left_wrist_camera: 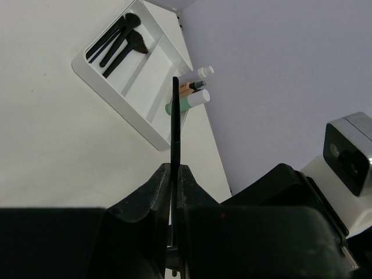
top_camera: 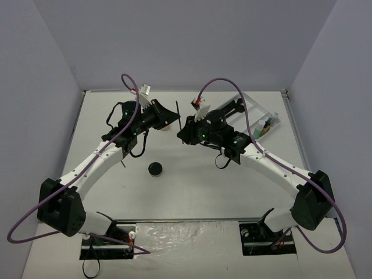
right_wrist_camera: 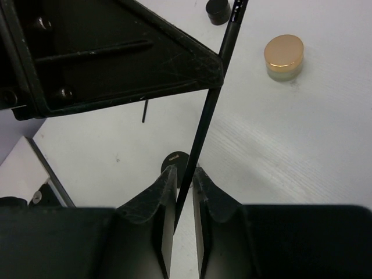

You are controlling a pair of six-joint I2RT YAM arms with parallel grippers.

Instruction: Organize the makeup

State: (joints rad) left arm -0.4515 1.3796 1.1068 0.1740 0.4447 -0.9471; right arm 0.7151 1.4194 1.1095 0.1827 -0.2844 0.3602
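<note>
My left gripper is shut on a thin black pencil that sticks out past its fingertips; in the top view this gripper is at the back middle of the table. My right gripper faces it, and its jaws stand either side of the same pencil with a gap showing on one side. In the top view the right gripper is just right of the pencil. A tan jar and two black pots stand on the table.
The white divided tray lies at the back right of the table. It holds several black brushes in one compartment and green, tan and white bottles at its end. Grey walls close in the table.
</note>
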